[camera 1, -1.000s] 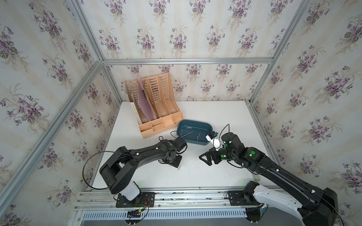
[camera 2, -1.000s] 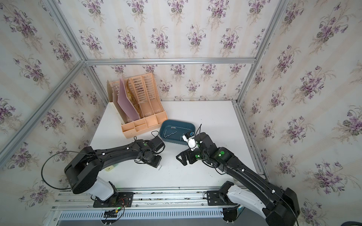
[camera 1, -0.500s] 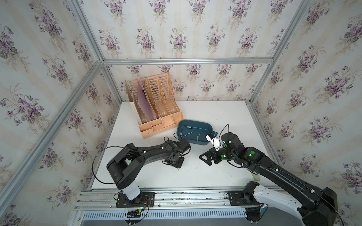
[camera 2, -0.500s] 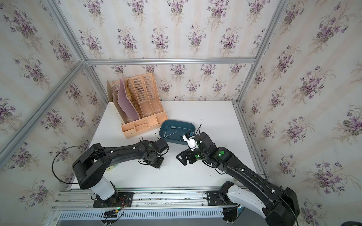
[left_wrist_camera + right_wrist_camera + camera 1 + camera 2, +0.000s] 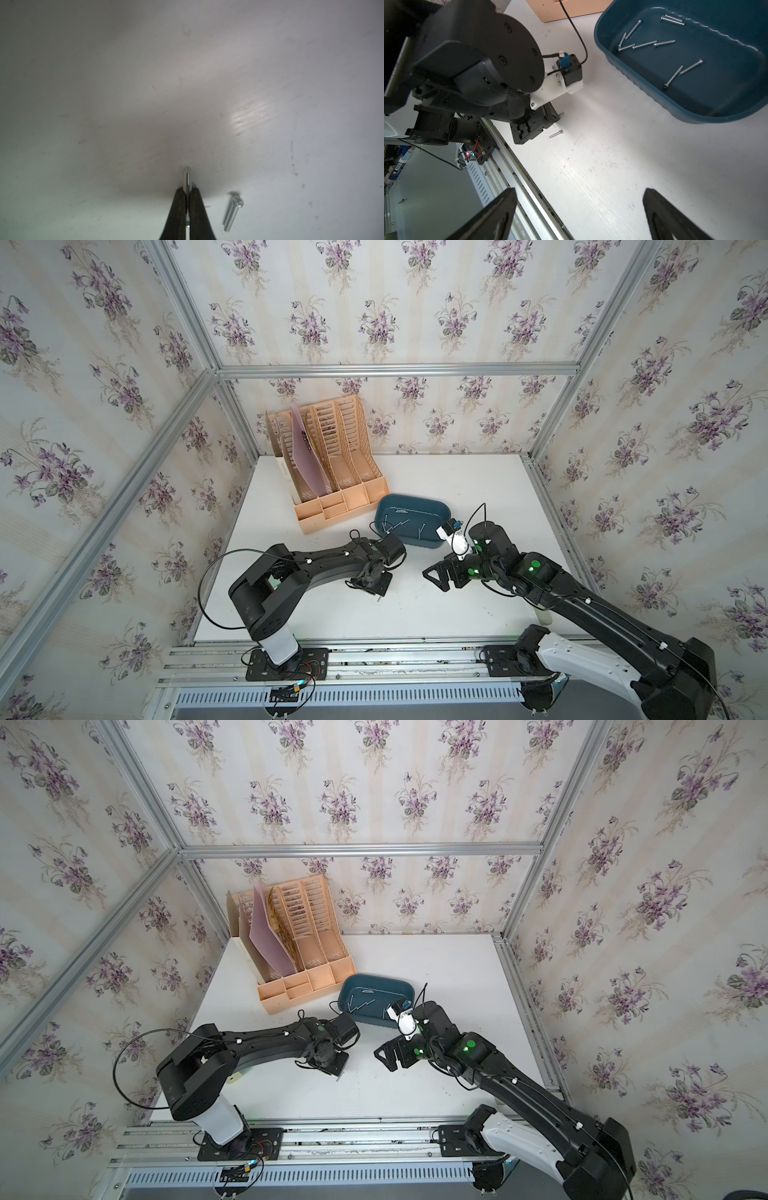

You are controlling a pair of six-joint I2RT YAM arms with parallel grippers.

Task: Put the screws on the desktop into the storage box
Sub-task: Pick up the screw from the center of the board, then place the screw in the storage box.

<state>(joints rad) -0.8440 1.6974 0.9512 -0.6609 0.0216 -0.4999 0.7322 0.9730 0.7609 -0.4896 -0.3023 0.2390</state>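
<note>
Black arms (image 5: 328,562), white bases (image 5: 281,646)

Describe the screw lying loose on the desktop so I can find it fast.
On the white desktop, look on the robot's side of the teal storage box, where the left gripper is shut on one screw. The loose screw lies flat just beside that gripper, untouched. Unlike its pinched neighbour and those in the box, it rests free on bare white surface.

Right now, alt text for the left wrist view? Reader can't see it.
The left hand is shut on a thin silver screw, whose threaded end sticks out past the two black fingers. A second screw lies loose beside them on the scuffed white desktop, which fills the rest of the frame.
</note>
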